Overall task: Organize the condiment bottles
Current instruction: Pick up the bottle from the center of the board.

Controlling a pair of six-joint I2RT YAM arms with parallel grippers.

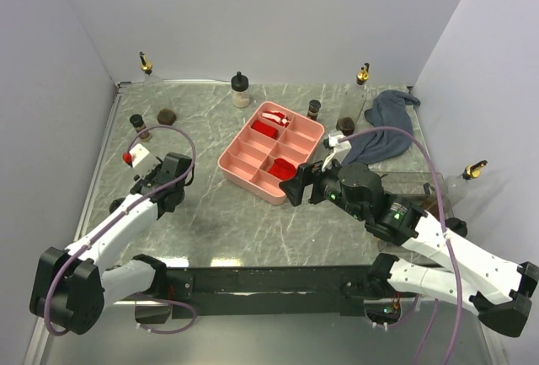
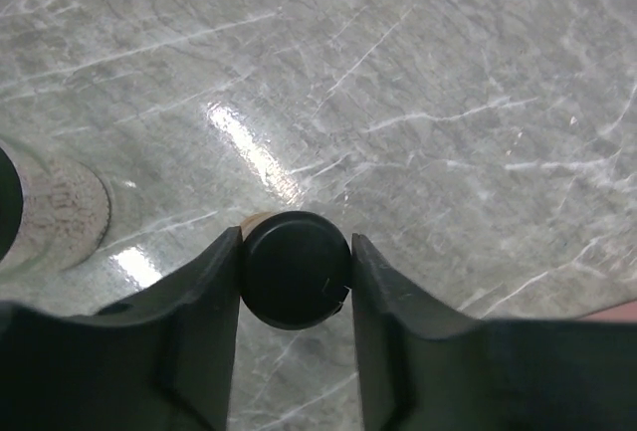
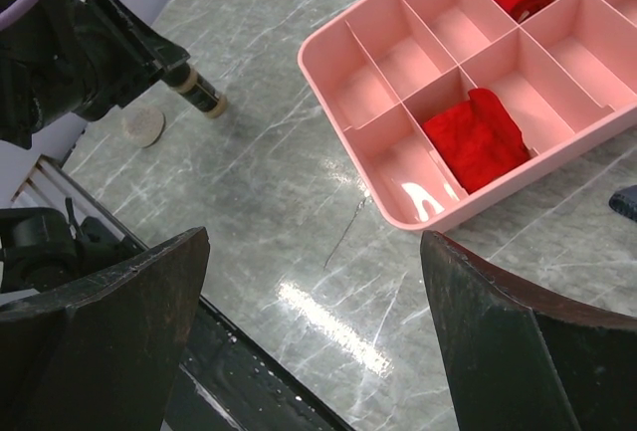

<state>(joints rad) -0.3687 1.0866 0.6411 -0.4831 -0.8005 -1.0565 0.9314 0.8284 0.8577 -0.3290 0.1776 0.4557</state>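
Marble top (image 2: 448, 73): L end effector (image 2: 296, 248) clamps black-capped bottle (image 2: 295, 280).

Three gold-spouted bottles (image 1: 146, 65) (image 1: 363, 75) (image 1: 472, 170), one pink tray (image 1: 240, 163), one cloth (image 1: 384, 127)

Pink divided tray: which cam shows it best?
Top external: it shows the pink divided tray end to end, with its compartments laid out. Right wrist shows most of it, closer up, the rest cut off by the frame. Left wrist shows only a sliver of it.

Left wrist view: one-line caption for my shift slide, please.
Left gripper shut on a black-capped bottle, grey marble table behind, another bottle at the left edge.
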